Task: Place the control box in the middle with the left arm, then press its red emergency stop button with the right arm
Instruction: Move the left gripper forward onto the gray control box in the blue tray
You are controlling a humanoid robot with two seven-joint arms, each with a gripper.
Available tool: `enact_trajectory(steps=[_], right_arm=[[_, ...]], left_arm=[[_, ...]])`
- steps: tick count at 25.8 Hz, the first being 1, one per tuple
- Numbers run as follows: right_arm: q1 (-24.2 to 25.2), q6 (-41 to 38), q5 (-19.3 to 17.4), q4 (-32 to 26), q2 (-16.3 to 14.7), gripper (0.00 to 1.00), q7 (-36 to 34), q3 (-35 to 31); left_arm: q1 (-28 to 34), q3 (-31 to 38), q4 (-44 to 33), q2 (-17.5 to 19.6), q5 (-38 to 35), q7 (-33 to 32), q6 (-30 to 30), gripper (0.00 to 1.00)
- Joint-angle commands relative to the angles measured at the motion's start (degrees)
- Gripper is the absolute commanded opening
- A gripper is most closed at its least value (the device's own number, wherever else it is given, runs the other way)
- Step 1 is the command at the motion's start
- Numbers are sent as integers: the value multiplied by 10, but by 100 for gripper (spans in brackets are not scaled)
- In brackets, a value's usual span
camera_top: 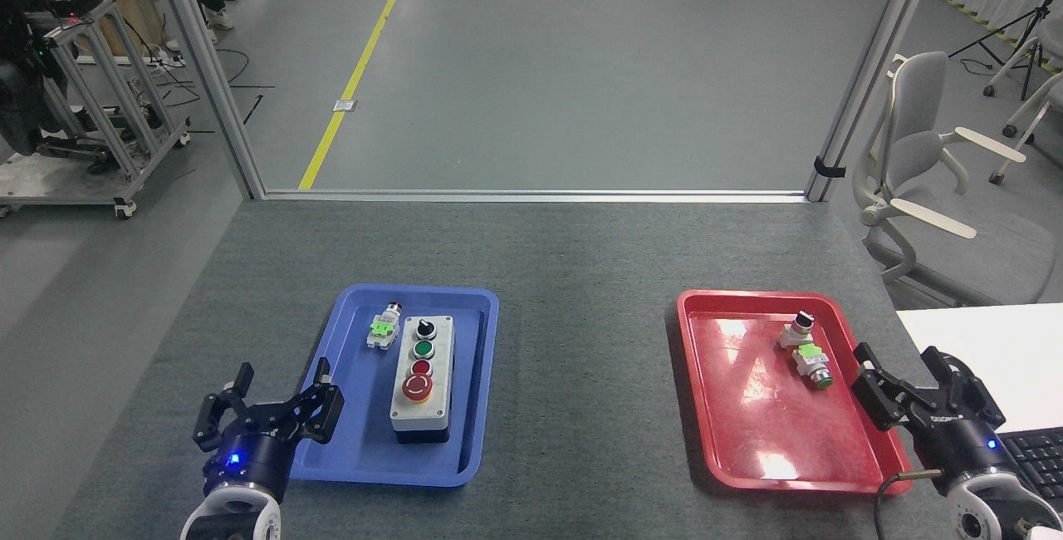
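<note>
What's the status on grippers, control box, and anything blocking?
Left gripper open, empty, at blue tray edge. Right gripper open, empty, beside red tray. Control box in blue tray, untouched. Loose switch part beside it, apart.

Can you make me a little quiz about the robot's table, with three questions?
1. True or false: the control box sits in the red tray.
2. Which button on the box lies nearest the robot? A) the green button B) the black knob C) the red emergency stop button
3. Fill in: the left gripper hovers by the blue tray's near-left corner, and its fingers are ____.

Key: 1 false, it sits in the blue tray. 2 C. 3 open, holding nothing.
</note>
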Motion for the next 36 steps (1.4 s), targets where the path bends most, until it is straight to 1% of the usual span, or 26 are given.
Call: enact_trajectory(steps=[1, 5, 9, 16, 19, 21, 22, 25, 28, 34, 36], right_arm=[[-1, 0, 0, 0, 0, 100, -1, 0], [-1, 0, 0, 0, -1, 100, -1, -1], [-1, 0, 0, 0, -2, 100, -1, -1], [-3, 0, 0, 0, 0, 100, -1, -2], [-3, 0, 0, 0, 1, 100, -1, -1], [-3, 0, 0, 0, 1, 100, -1, -2], [-3, 0, 0, 0, 1, 100, -1, -2], [-2, 0, 0, 0, 0, 100, -1, -2], [-1, 0, 0, 1, 0, 100, -1, -2], [1, 0, -1, 1, -1, 100, -1, -1], [2, 0, -2, 1, -1, 100, -1, 2]], left_arm=[[0, -11, -3, -8, 0, 12, 4, 99], [4, -11, -7, -12, 0, 14, 7, 99], [4, -11, -12, -12, 1, 37, -1, 100], [1, -44, -18, -18, -6, 35, -2, 100], [3, -69, -17, -19, -42, 35, 8, 99], [11, -87, -19, -24, -107, 35, 59, 99], [13, -99, -17, -24, -127, 36, 79, 99], [8, -119, 6, -27, -129, 40, 67, 99], [7, -119, 32, -47, -127, 43, 63, 99], [0, -120, 61, -56, -127, 57, 58, 99], [-3, -120, 72, -64, -123, 58, 46, 99]])
